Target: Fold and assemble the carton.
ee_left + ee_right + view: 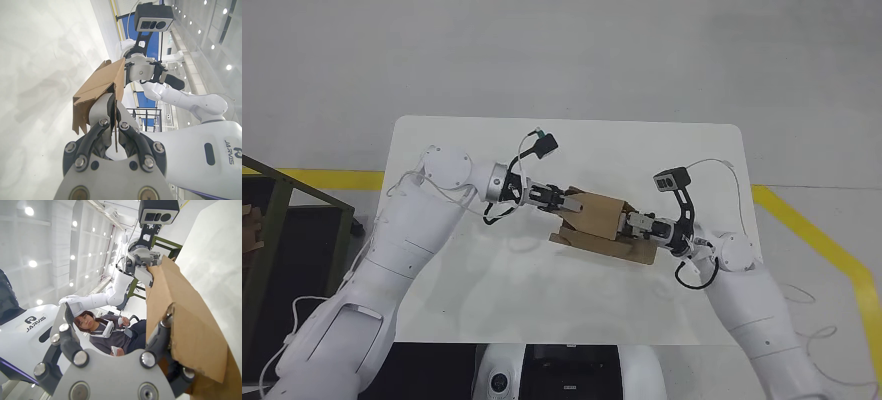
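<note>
The left tool pinches a thin flap edge of the brown carton, at the carton's 10 o'clock end as seen from the top view. The right tool is spread wide at the carton's 3 o'clock end, with one finger against a flap. The carton is near the middle of the white tabletop.

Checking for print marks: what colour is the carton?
The carton is plain brown, no pattern; clearest in the left wrist view.

White table with a brown carton at its middle.
</note>
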Controlling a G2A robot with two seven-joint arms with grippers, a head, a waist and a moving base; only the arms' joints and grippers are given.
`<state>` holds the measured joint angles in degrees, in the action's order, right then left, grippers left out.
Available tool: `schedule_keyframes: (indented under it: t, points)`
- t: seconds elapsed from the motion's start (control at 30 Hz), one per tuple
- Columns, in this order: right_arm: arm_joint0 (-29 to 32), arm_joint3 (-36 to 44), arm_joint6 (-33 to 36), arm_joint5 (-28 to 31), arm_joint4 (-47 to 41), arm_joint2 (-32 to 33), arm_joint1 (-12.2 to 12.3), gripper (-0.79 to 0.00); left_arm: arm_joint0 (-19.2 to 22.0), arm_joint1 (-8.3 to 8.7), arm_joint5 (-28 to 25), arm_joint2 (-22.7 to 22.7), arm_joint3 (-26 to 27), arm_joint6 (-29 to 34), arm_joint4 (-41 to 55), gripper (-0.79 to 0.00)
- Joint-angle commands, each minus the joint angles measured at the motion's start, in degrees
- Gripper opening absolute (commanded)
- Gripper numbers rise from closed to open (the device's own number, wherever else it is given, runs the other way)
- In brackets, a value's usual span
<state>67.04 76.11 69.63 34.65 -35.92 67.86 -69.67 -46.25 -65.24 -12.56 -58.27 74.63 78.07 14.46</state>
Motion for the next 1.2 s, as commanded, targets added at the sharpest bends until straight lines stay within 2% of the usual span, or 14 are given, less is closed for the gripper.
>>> schedule_keyframes:
  t: [0.0,0.03,0.3,0.6,1.0,1.17]
  points:
    - [-0.11,-0.05,-0.16,0.17,-0.17,-0.17,0.07,0.000,-0.02,0.06,0.00,-0.03,0.04,-0.01,0.08,-0.785]
    - [-0.12,-0.09,-0.28,0.28,-0.29,-0.25,0.12,-0.018,-0.03,0.10,0.00,-0.04,0.07,0.00,0.10,-0.785]
    - [-0.26,-0.60,-0.91,0.92,-0.25,-0.75,0.49,-0.409,-0.19,0.35,-0.21,-0.08,0.33,-0.22,0.37,-0.785]
    - [-1.39,-2.60,-3.31,-0.33,3.62,-1.90,0.50,-0.514,-0.34,0.59,-0.62,-0.01,0.52,-0.21,0.79,-0.785]
    - [-0.68,-0.13,-9.52,-2.22,10.47,-2.35,0.71,-0.656,-0.32,0.87,-0.67,0.27,0.71,-0.16,0.96,-0.785]
    - [-0.35,0.13,-10.36,-2.52,11.34,-2.37,0.83,-0.785,-0.15,0.95,-0.83,0.33,0.34,-0.19,1.30,-0.785]
